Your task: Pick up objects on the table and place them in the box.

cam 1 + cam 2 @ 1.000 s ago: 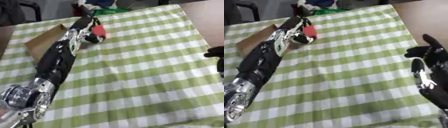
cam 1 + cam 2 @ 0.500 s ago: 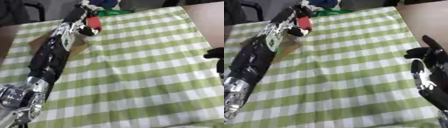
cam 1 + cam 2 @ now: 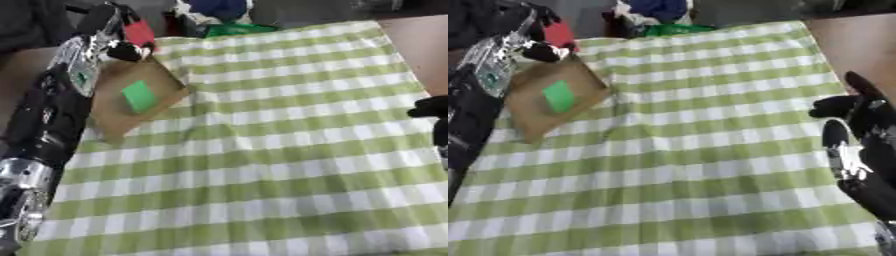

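Above the box (image 3: 131,97), the left hand (image 3: 122,42) blurs around a red object (image 3: 138,32) whose shape I can't tell.

The left hand (image 3: 122,42) is black with silver parts, and a red object (image 3: 138,31) shows just by its fingers. Below those fingers lies the box (image 3: 140,107), plain brown cardboard, with a bright green square (image 3: 138,96) on it. The tablecloth (image 3: 289,150) spreading out from under the fingers is checked in light green and white. The right hand (image 3: 866,145) is black too, with a silver-white streak along it. Beyond the left fingers sit a green thing (image 3: 236,29) and a dark blue one (image 3: 219,7).
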### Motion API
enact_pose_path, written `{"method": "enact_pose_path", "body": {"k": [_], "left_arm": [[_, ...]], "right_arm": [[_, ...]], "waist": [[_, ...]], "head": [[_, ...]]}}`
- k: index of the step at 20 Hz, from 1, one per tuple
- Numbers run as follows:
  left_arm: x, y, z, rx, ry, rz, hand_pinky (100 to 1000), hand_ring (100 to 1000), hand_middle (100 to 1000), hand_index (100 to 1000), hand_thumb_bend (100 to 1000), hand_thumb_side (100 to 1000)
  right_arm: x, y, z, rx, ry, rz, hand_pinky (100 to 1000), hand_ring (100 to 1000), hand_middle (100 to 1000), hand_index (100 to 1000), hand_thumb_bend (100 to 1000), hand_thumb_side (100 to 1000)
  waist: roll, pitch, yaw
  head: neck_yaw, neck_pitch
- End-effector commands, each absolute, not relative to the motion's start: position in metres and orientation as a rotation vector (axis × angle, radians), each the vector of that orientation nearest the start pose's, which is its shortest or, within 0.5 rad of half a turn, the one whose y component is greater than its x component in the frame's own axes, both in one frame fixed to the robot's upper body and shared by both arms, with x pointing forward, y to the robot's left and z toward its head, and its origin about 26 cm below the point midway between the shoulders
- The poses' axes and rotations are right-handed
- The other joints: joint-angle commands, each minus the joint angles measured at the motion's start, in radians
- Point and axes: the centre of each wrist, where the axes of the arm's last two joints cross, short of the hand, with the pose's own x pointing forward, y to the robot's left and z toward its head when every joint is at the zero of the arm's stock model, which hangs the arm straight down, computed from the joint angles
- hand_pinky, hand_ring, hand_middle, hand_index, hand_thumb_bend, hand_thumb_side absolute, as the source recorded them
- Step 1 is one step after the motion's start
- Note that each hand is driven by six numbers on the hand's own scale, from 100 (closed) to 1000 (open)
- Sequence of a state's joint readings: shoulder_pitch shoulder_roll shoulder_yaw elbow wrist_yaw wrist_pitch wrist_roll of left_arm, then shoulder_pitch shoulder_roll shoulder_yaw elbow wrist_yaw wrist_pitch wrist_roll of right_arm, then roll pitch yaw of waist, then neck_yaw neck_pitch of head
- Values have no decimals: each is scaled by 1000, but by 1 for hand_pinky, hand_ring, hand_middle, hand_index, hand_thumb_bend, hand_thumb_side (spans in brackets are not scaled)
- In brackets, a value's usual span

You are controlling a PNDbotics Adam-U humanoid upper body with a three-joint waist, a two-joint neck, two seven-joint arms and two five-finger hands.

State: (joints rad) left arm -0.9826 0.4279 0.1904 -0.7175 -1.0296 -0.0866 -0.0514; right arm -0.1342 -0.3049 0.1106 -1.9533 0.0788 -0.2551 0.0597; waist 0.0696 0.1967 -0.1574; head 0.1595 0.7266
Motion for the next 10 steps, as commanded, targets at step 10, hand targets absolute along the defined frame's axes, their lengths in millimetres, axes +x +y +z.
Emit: {"method": "enact_pose_path", "body": {"k": [10], "left_arm": [[474, 386, 169, 1195, -1345, -783, 761, 678, 692, 846, 462, 372]], "right_arm": [[284, -251, 140, -92, -2303, 567, 887, 698, 683, 1000, 100, 525]], "waist": [[-21, -18, 15]], "head": [[-1, -9]]}}
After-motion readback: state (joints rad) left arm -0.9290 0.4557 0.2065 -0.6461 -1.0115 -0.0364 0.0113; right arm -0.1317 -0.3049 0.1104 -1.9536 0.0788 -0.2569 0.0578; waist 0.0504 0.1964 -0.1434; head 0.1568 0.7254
